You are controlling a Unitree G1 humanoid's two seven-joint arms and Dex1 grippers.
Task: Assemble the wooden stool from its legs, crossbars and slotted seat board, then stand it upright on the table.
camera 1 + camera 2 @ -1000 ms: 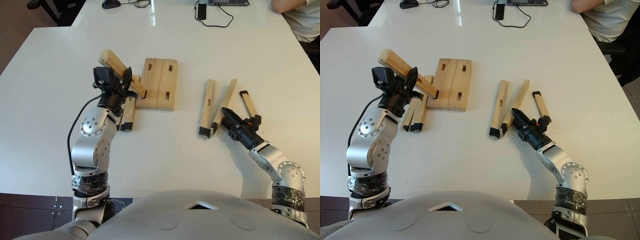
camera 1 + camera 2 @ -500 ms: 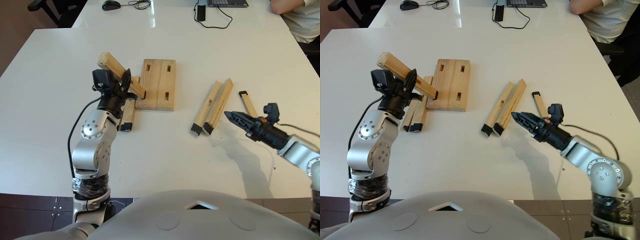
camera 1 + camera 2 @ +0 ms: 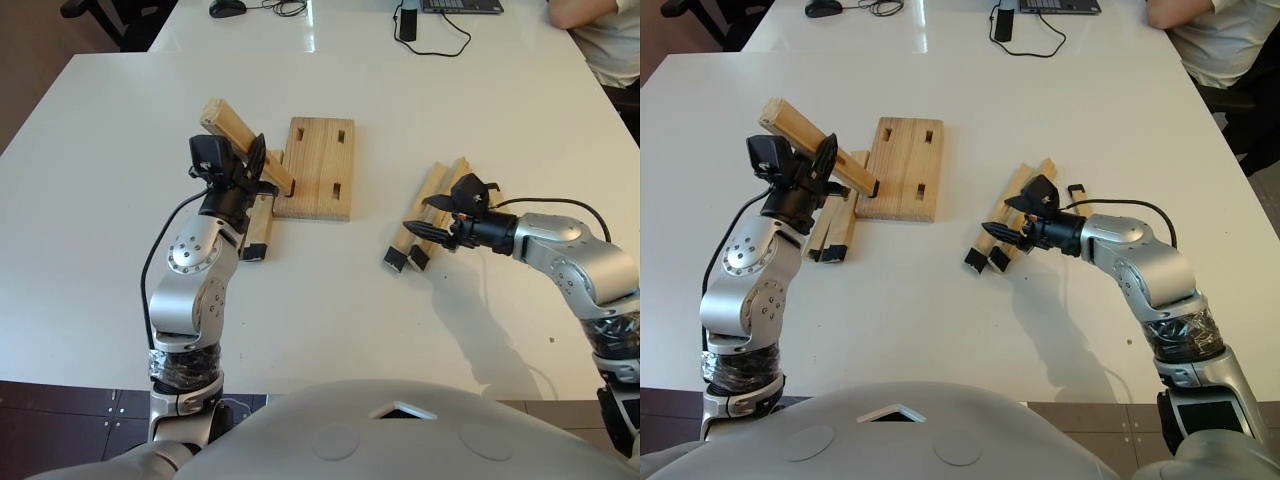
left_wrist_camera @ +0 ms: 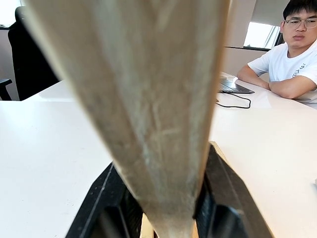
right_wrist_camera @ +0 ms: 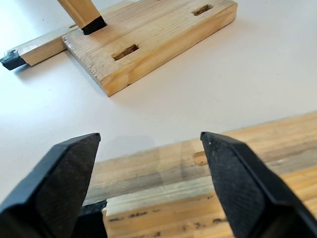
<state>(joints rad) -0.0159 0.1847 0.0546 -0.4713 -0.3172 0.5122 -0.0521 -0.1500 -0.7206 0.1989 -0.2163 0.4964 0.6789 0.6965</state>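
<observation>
The left hand [image 3: 255, 168] is clamped on a wooden leg [image 3: 230, 128], its black fingers [image 4: 101, 201] pressed to either side. The leg is tilted, with its black-capped lower end at the seat board's edge. The slotted seat board [image 3: 318, 170] lies flat near the middle of the bench [image 3: 330, 310], slots facing up. Two more wooden pieces [image 3: 257, 225] lie on the bench just beside the board, under the held leg. The right hand [image 3: 419, 214] has its fingers [image 5: 54, 188] spread apart over a pair of legs [image 3: 438, 182]. These lie side by side towards the bench's right edge.
</observation>
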